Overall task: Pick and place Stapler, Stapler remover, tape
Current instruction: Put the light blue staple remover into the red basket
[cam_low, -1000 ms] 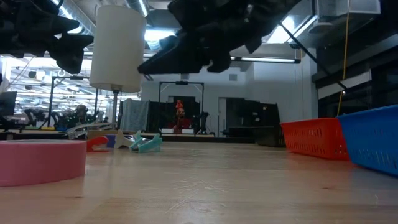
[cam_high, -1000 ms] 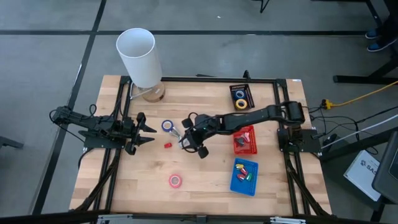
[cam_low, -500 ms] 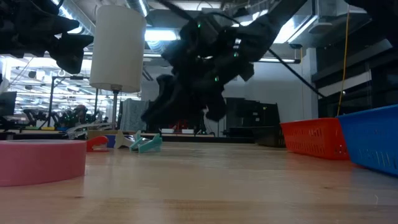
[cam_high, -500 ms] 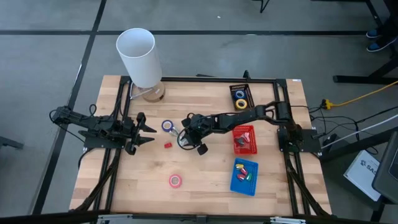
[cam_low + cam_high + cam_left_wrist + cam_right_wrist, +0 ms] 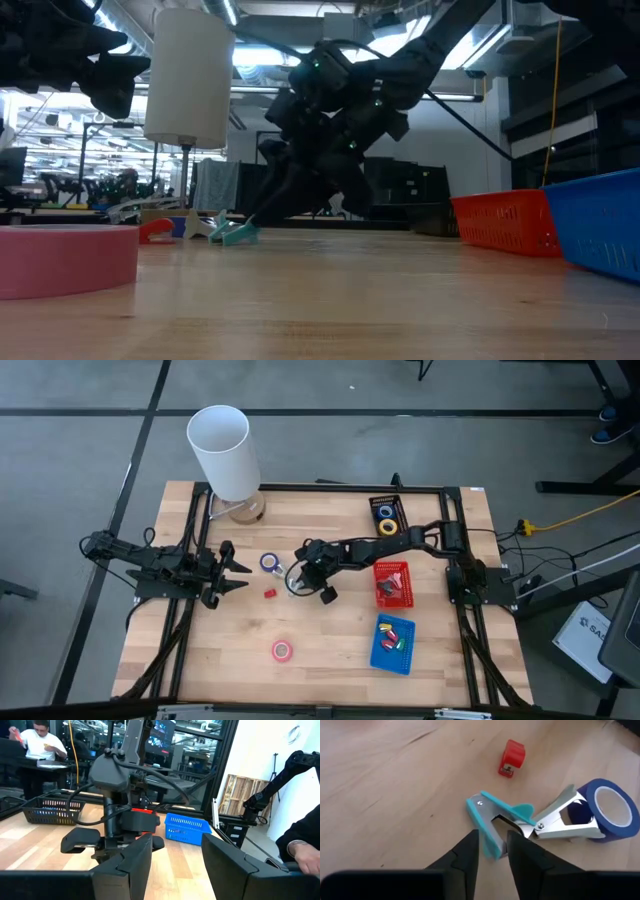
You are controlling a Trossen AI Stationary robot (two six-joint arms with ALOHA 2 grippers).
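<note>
A teal staple remover [image 5: 487, 827] lies on the wooden table near its middle, also seen low on the table [image 5: 236, 233]. My right gripper [image 5: 493, 849] has come down on it [image 5: 294, 584] and is closing on it. A pale grey staple remover [image 5: 559, 820] lies against the teal one, beside a blue tape roll [image 5: 609, 814]. The small red stapler [image 5: 511, 756] sits just left of them [image 5: 269, 593]. A pink tape roll [image 5: 282, 650] lies nearer the front edge. My left gripper [image 5: 175, 865] waits open at the table's left side [image 5: 240, 574]. My right gripper has one end of the teal staple remover [image 5: 490, 842] between its two fingers [image 5: 469, 851]. The fingers slant down onto it from the table's right side. The remover lies flat on the table, and its other end meets the pale grey remover.
A tall white cylinder [image 5: 222, 455] stands at the far left corner. A black tray [image 5: 386, 515] with tape rolls is at the far right. A red basket [image 5: 393, 583] and a blue basket [image 5: 393, 643] sit on the right. A seated person [image 5: 40, 745] shows beyond the table.
My right gripper has sunk from well above the table down to the teal staple remover, tipping its fingers more steeply downward and shifting slightly toward the table's far side. The staple removers, the stapler and the tape rolls have stayed where they were.
</note>
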